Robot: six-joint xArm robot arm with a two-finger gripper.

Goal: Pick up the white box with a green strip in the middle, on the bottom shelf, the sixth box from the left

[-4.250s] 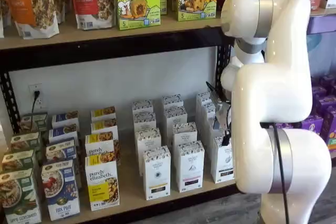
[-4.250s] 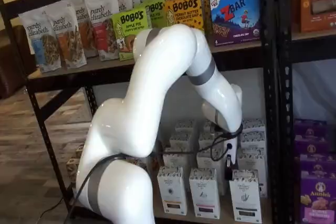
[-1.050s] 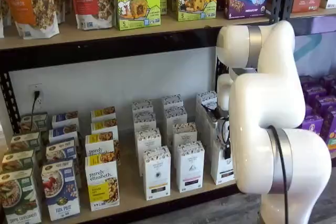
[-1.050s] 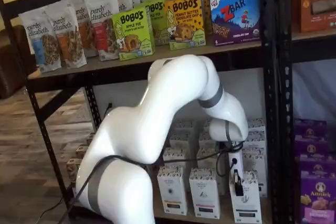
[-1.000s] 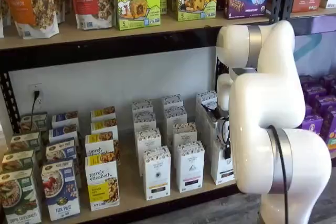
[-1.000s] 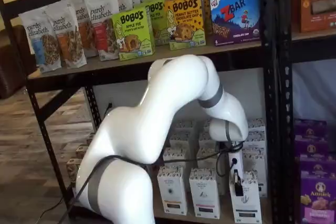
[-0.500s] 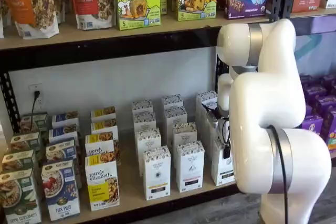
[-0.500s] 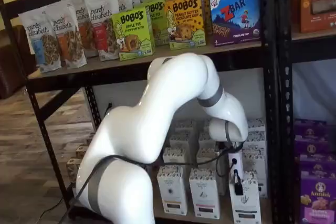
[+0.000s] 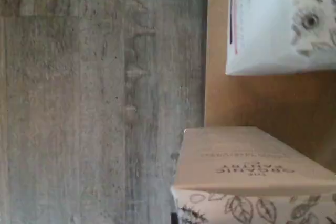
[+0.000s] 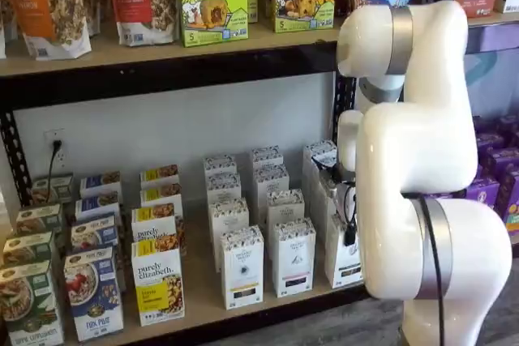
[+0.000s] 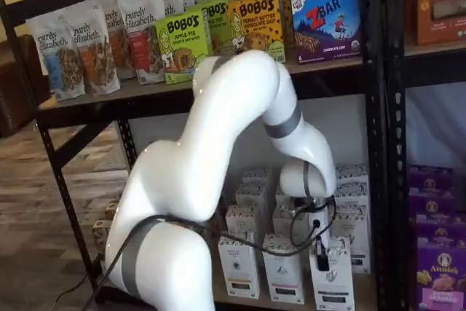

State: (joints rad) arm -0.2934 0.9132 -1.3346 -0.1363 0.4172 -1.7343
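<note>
The white box (image 10: 342, 263) stands at the right end of the front row on the bottom shelf (image 10: 203, 291), half hidden by my white arm. In a shelf view the white box (image 11: 331, 285) leans slightly out of its row. My gripper (image 10: 350, 237) sits on its patterned top, and my gripper (image 11: 321, 258) is shut on it, with one black finger and a cable showing. The wrist view shows a close carton (image 9: 247, 163) with a leaf-patterned end over the wood-coloured board (image 9: 247, 100).
Like white cartons (image 10: 242, 269) (image 10: 293, 257) stand in rows to the left and behind. Granola boxes (image 10: 156, 281) fill the shelf's left part. A black upright (image 11: 393, 143) stands right of the box, with purple boxes (image 11: 440, 282) beyond. The upper shelf (image 10: 162, 46) is overhead.
My arm's elbow has risen. The gripper and the white box have shifted a little to the left, out of line with the row behind.
</note>
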